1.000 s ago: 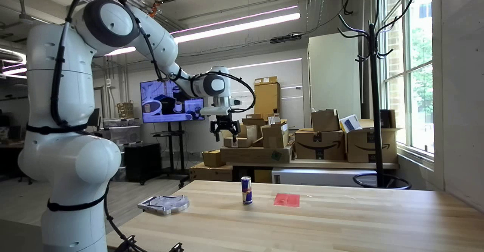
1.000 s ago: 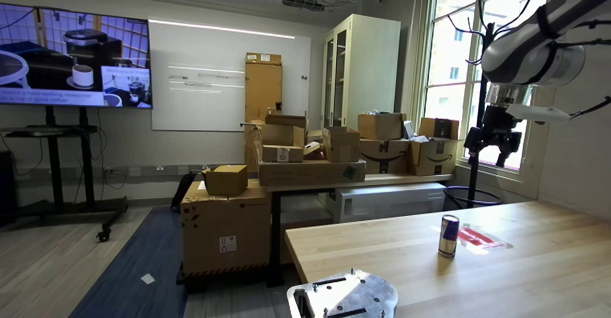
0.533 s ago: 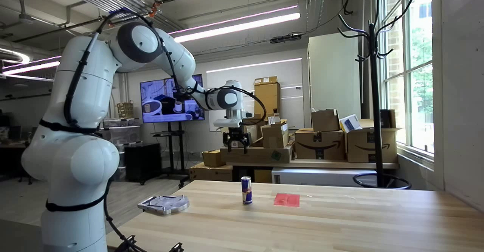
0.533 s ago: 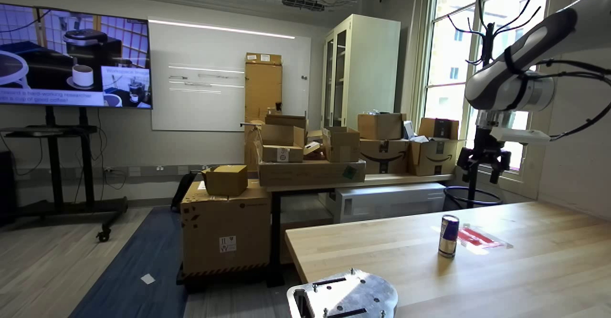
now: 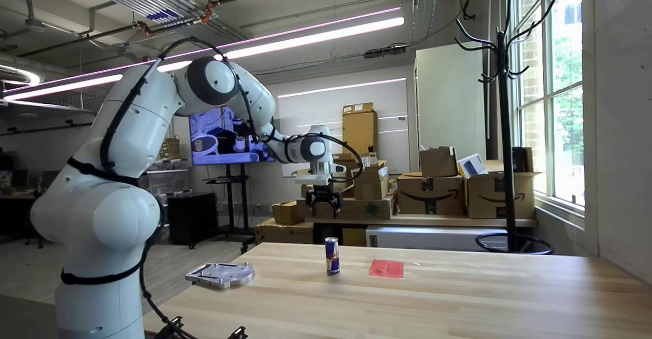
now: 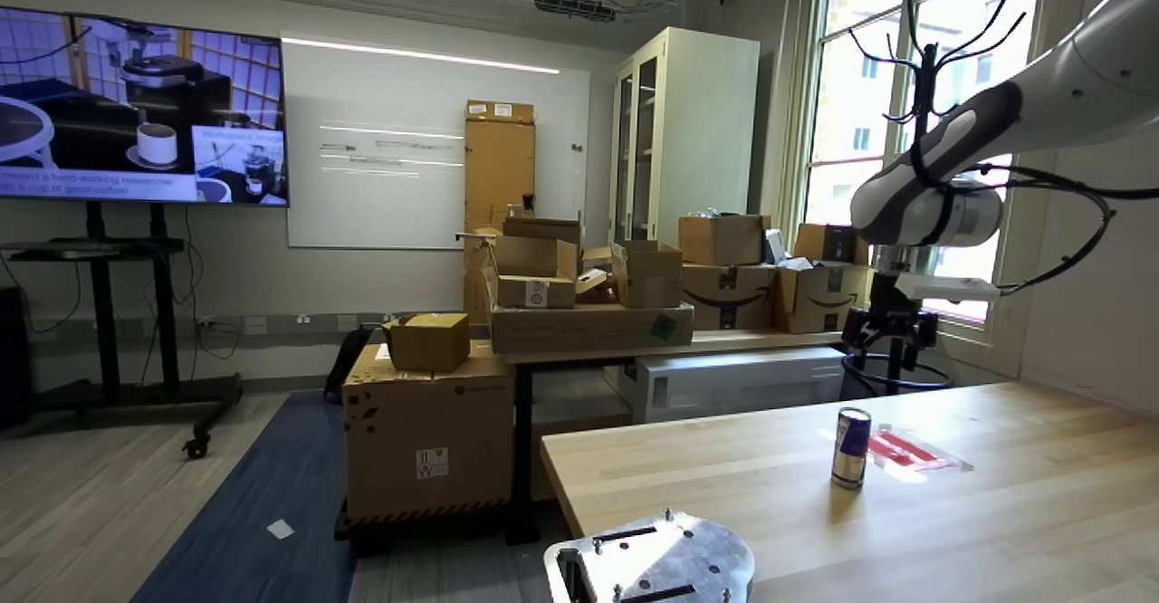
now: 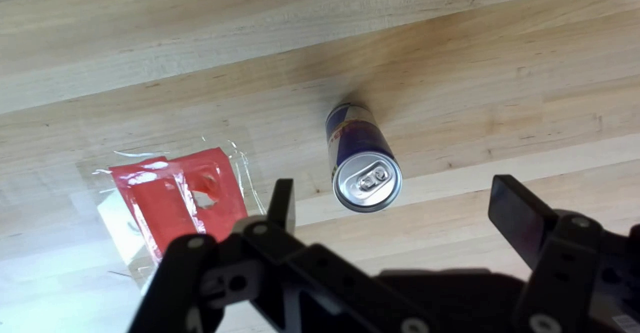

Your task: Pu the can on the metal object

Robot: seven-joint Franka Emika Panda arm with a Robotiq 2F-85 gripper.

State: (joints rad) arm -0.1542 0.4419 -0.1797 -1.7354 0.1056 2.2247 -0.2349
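The can (image 5: 332, 256) stands upright on the wooden table, dark blue-purple with a silvery top. It also shows in an exterior view (image 6: 851, 451) and in the wrist view (image 7: 357, 138). The metal object (image 5: 221, 275) lies flat near the table's edge, silvery with slots and holes. It is cut by the bottom edge of an exterior view (image 6: 675, 553) and out of the wrist view. My gripper (image 5: 326, 212) is open and empty, well above the table and the can. In the wrist view my gripper (image 7: 400, 212) has its fingers wide apart, with the can's top ahead of the gap.
A flat red item (image 5: 386, 269) in clear plastic lies beside the can; it also shows in the wrist view (image 7: 160, 193). Cardboard boxes (image 5: 430, 194) stand on a bench behind the table (image 5: 433, 298). A black coat rack (image 5: 504, 125) stands by the window.
The arm has reached forward and my gripper has come down, moving right in one exterior view and left in the other, closer to the can. The can and the metal object have not moved.
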